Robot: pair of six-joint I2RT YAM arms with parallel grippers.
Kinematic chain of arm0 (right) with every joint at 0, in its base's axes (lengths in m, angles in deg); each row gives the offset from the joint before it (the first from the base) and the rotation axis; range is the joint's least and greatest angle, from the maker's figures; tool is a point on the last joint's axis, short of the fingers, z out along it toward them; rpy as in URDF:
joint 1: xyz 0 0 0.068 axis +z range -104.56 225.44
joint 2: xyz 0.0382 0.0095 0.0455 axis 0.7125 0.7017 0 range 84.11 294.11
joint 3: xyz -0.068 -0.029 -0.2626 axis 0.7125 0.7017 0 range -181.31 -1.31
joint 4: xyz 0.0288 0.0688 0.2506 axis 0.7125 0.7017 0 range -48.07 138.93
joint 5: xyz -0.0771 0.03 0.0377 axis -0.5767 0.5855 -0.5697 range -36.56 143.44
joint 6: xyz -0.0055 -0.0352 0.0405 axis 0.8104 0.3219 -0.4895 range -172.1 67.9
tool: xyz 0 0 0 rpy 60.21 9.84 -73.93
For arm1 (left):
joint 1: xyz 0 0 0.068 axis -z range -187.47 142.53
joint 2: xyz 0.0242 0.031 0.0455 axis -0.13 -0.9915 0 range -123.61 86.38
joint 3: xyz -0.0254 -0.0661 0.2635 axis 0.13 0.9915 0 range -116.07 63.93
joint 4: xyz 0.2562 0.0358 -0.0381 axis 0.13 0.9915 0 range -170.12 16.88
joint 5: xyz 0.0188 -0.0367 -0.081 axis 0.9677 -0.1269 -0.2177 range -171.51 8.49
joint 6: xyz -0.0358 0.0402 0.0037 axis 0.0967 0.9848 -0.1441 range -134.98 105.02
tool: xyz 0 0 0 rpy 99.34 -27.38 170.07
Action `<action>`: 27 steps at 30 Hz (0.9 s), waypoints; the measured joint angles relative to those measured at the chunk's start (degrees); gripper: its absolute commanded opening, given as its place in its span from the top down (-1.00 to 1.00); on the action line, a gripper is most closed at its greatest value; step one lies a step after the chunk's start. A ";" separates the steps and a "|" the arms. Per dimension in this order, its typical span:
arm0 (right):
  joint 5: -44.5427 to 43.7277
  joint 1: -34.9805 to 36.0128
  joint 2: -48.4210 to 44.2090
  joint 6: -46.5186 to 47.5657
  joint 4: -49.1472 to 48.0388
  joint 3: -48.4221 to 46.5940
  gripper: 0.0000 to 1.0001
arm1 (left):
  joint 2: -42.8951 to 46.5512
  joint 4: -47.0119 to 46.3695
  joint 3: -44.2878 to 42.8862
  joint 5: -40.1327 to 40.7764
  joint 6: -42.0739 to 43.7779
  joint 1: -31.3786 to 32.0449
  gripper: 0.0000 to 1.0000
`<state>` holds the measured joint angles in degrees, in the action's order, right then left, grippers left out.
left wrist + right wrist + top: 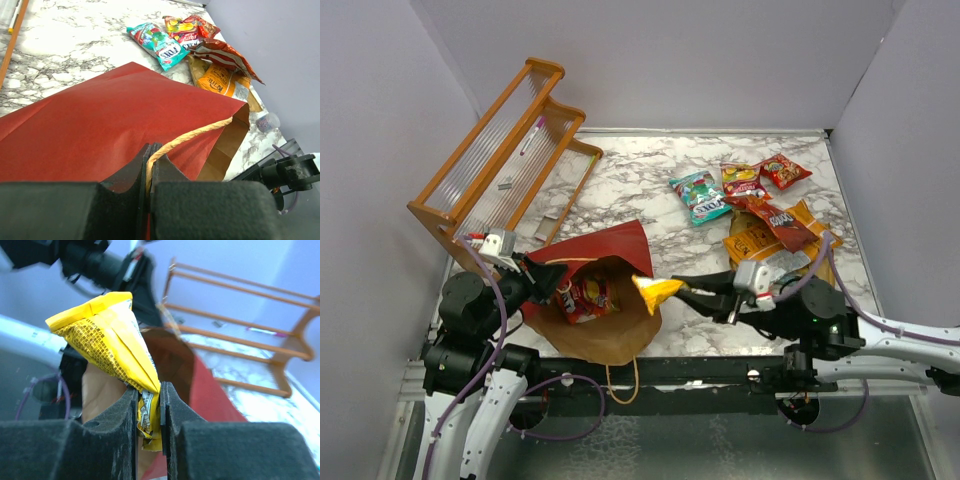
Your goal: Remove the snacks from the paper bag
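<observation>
**Right wrist view: yellow snack pinched at the bag's mouth**

Right wrist camera shows the right gripper (149,405) clamped on a yellow packet (107,335). Its two black fingers (120,430) squeeze one crimped end, and the rest of the packet stands up and out from the jaws. The brown inside of the paper bag (97,390) is just behind it.

Seen from the top external camera, the packet sits at the right-hand edge of the bag's opening, above the marble table (650,170). The bag lies on its side near the table's front-left corner. Its red outside faces up and its mouth gapes toward the near edge. A red packet (585,297) rests inside the opening.

The left gripper (149,167) is closed tight on a twine handle (195,134) at the bag's rim, on the left side of the mouth.

More snacks lie together on the far right of the table, well apart from the bag. Among them are a teal packet (700,195), two small red-and-yellow packets (743,180) and an orange chip bag (752,240). A dark red bag (782,225) lies across the chip bag.

A wooden rack (510,150) stands at the far left.
</observation>
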<state>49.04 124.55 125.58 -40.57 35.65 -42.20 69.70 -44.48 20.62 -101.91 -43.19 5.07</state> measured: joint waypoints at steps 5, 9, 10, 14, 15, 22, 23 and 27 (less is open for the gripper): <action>-23.04 0.11 -3.87 -1.99 -6.12 2.36 0.97 | -0.02 0.02 0.02 0.02 -0.15 -0.11 1.00; -41.13 -0.68 -1.25 -1.14 -11.04 6.99 0.97 | -0.04 0.02 0.02 0.00 -0.17 -0.11 1.00; -44.81 -2.19 0.07 -1.97 -11.26 8.41 0.97 | -0.09 0.02 0.02 0.00 -0.17 -0.11 1.00; -45.16 -15.72 4.83 -13.44 -3.02 9.90 0.97 | -0.63 0.00 0.04 0.00 -0.17 -0.11 1.00; -43.78 -19.15 5.70 -16.46 -1.73 10.16 0.97 | -0.74 0.00 0.04 0.02 -0.17 -0.11 1.00; -33.16 -31.87 22.69 -27.98 -0.61 11.82 0.97 | -0.90 0.00 0.04 0.00 -0.22 -0.11 1.00; -31.32 -32.96 25.68 -28.65 -0.63 11.67 0.97 | -0.96 0.00 0.04 0.00 -0.22 -0.11 1.00; -26.80 -38.16 36.41 -29.90 -2.16 9.53 0.97 | -1.62 0.00 0.04 0.02 -0.22 -0.11 1.00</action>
<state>22.24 86.39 162.00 -70.47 33.49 -32.67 68.08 -44.48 20.67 -101.89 -43.41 4.96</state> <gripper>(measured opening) 0.161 0.013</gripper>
